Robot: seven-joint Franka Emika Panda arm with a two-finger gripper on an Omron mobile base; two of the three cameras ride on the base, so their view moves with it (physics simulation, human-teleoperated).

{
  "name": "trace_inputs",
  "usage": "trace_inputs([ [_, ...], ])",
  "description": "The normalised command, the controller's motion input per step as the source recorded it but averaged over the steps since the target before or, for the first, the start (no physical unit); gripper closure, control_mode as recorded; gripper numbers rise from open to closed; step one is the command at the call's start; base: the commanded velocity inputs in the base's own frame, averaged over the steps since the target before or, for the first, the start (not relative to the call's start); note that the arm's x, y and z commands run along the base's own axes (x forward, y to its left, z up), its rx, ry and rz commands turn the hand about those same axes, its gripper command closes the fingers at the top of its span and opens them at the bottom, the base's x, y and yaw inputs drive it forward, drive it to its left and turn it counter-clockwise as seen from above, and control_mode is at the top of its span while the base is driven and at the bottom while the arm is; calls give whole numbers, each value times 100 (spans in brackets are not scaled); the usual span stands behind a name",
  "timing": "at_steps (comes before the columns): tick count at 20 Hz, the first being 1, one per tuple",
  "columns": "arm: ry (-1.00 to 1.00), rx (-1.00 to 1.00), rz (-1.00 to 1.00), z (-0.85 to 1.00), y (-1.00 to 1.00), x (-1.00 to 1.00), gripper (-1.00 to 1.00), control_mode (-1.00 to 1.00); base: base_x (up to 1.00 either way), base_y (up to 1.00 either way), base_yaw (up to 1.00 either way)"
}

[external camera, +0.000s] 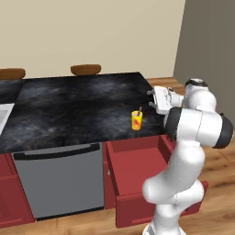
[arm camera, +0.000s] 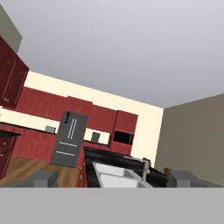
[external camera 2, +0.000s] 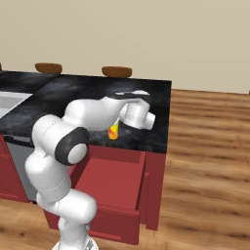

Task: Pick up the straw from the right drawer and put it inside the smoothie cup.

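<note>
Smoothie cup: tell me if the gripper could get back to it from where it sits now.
Probably yes. The gripper is open and hangs just beside the smoothie cup above the black counter, with nothing standing between them. The straw already pokes out of the cup, so a grasp from above might knock it.

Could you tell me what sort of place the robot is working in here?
A rendered home kitchen, it seems: a dark stone counter over red cabinets, a grey dishwasher front beside an open red drawer, and across the room a steel fridge among more red cabinets, with a sink and tap.
</note>
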Motion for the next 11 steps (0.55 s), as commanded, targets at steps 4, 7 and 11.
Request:
trace_inputs([
  [4,-23,-25,0,76,0,-100,-100,-100,0,0,0],
  [7,-28,-24,-1,79,0,-100,-100,-100,0,0,0],
  [11,-33,-27,0,65,0,-100,-100,-100,0,0,0],
])
